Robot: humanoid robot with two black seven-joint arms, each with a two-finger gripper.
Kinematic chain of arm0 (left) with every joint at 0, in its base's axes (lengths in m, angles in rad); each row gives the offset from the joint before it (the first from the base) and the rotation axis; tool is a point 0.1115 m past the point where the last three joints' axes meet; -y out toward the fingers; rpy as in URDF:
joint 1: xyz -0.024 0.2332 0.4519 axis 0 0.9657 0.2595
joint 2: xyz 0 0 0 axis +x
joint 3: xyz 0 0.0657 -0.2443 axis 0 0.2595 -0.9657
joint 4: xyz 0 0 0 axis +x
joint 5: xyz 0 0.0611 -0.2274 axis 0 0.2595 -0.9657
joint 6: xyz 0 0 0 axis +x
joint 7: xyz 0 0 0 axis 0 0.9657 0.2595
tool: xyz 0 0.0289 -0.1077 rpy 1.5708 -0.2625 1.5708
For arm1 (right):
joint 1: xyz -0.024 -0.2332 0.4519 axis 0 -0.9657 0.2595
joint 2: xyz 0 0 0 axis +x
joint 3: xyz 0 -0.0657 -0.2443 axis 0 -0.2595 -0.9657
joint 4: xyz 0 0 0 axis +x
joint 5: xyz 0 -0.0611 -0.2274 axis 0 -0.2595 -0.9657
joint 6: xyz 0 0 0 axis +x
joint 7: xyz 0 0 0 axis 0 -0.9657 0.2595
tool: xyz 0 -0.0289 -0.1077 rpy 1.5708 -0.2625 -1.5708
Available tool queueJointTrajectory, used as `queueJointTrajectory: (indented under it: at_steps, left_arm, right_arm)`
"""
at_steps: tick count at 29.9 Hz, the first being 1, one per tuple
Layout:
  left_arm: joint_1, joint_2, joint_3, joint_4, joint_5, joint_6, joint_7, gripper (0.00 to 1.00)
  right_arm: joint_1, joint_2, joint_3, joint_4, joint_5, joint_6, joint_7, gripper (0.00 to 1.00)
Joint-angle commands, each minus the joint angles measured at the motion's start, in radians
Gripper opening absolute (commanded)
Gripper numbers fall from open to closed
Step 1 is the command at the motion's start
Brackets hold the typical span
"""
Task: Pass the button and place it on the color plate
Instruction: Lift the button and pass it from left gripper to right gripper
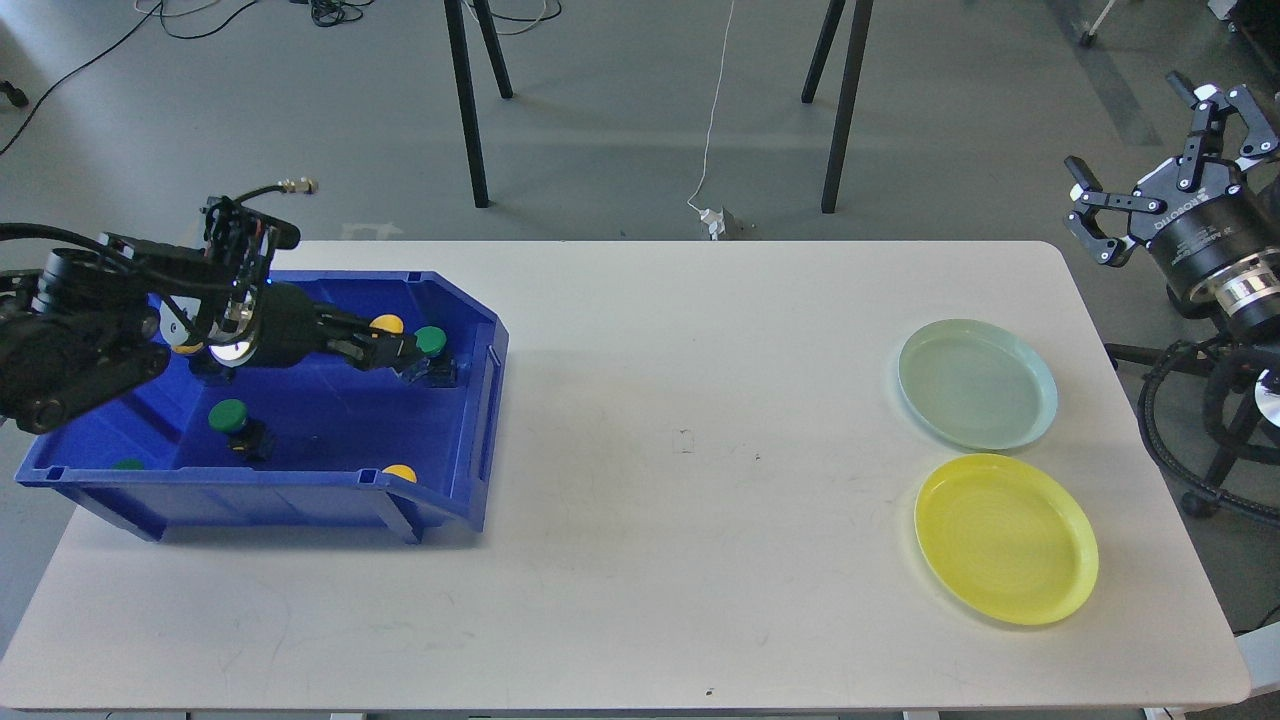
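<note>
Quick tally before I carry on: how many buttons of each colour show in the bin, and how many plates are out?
Green buttons: 3, the last barely showing at the bin wall
Yellow buttons: 3, one mostly hidden by the left gripper
Plates: 2, green plate and yellow plate
Total: 8

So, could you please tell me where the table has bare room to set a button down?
The widest bare stretch of white table lies between the blue plastic bin and the two plates; the near edge is bare too. Both the pale green plate and yellow plate are empty. The bin is crowded with buttons and the left hand.
</note>
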State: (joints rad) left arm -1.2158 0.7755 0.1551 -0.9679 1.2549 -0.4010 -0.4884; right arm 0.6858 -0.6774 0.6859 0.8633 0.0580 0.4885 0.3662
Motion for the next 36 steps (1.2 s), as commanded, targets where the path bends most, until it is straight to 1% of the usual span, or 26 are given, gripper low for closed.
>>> queueJointTrajectory:
  at_steps: [1, 2, 4, 6, 8, 10, 12, 16, 19, 21, 23, 29, 36]
  left_arm:
    - [0.042, 0.05, -0.308, -0.167, -0.314, -0.088, 0.0, 0.0]
    - [0.079, 0.035, -0.363, -0.185, -0.384, -0.088, 0.0, 0.0]
    - [0.134, -0.042, -0.445, -0.198, -0.497, -0.088, 0.0, 0.0]
    - [0.171, -0.142, -0.485, -0.181, -0.554, -0.088, 0.0, 0.01]
    - [0.208, -0.215, -0.488, -0.141, -0.563, -0.088, 0.0, 0.01]
    - [0.254, -0.275, -0.496, -0.117, -0.569, -0.088, 0.0, 0.01]
    - [0.271, -0.292, -0.519, -0.117, -0.589, -0.088, 0.0, 0.01]
    - [0.274, -0.297, -0.536, -0.109, -0.623, -0.088, 0.0, 0.01]
    - [0.276, -0.297, -0.536, -0.11, -0.623, -0.088, 0.0, 0.01]
    - [0.276, -0.297, -0.536, -0.112, -0.623, -0.088, 0.0, 0.01]
    - [0.276, -0.297, -0.536, -0.11, -0.623, -0.088, 0.0, 0.01]
    - [0.276, -0.298, -0.536, -0.11, -0.623, -0.088, 0.0, 0.01]
    - [0.276, -0.3, -0.534, -0.11, -0.623, -0.088, 0.0, 0.02]
  right_arm:
    - [0.001, -0.112, 0.001, 0.194, -0.056, 0.0, 0.002, 1.0]
    - [0.001, -0.138, 0.003, 0.259, -0.088, 0.0, 0.002, 1.0]
    - [0.001, -0.178, 0.001, 0.4, -0.171, -0.01, 0.002, 0.99]
    - [0.0, -0.204, -0.012, 0.538, -0.277, -0.092, 0.005, 1.0]
    - [-0.003, -0.215, -0.035, 0.617, -0.337, -0.146, 0.02, 1.0]
    - [-0.005, -0.208, -0.065, 0.649, -0.349, -0.182, 0.045, 0.99]
    - [0.001, -0.186, -0.078, 0.654, -0.351, -0.208, 0.063, 0.99]
    - [0.027, -0.081, -0.101, 0.634, -0.369, -0.223, 0.066, 0.99]
    - [0.095, -0.024, -0.181, 0.576, -0.382, -0.237, 0.066, 0.99]
    - [0.159, 0.04, -0.262, 0.521, -0.38, -0.237, 0.066, 0.99]
    - [0.199, 0.102, -0.305, 0.476, -0.38, -0.24, 0.066, 0.99]
    - [0.23, 0.211, -0.316, 0.396, -0.38, -0.241, 0.065, 0.99]
    - [0.248, 0.269, -0.318, 0.372, -0.369, -0.243, 0.066, 0.99]
